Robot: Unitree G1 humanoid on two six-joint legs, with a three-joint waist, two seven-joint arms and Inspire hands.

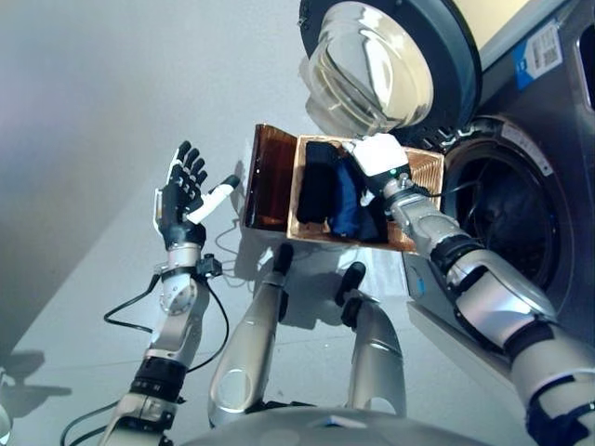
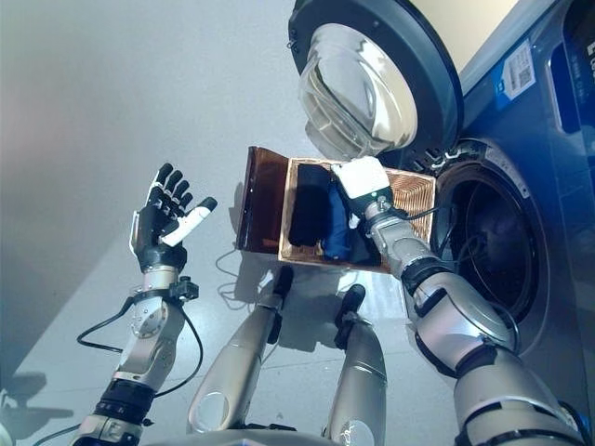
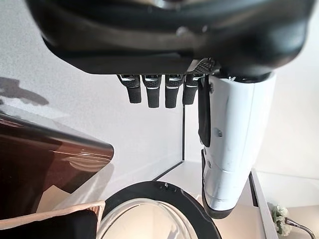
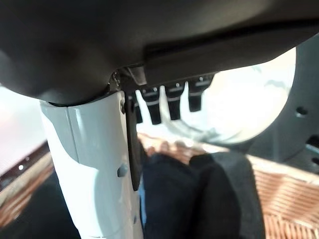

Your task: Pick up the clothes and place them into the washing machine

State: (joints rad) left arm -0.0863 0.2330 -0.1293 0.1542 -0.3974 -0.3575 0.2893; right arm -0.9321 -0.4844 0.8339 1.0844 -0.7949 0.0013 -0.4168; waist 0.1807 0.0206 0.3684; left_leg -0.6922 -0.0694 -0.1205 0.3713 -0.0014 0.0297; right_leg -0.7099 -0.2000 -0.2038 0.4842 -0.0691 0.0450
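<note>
The washing machine [image 1: 521, 214] fills three o'clock, its drum mouth dark and its round glass door [image 1: 381, 60] swung open at twelve. A wicker basket [image 1: 423, 172] lies on the floor at centre, just beside the drum, holding the clothes [image 1: 321, 181]: black pieces with a blue one between. The right hand [image 1: 379, 156] hangs over them, fingers [image 4: 172, 102] straight and released, nothing grasped. The left hand [image 1: 181, 195] idles at nine o'clock, fingers spread. The likely risk: a shallow grab takes only one garment, or a trailing piece snags the basket rim and drops short of the drum.
</note>
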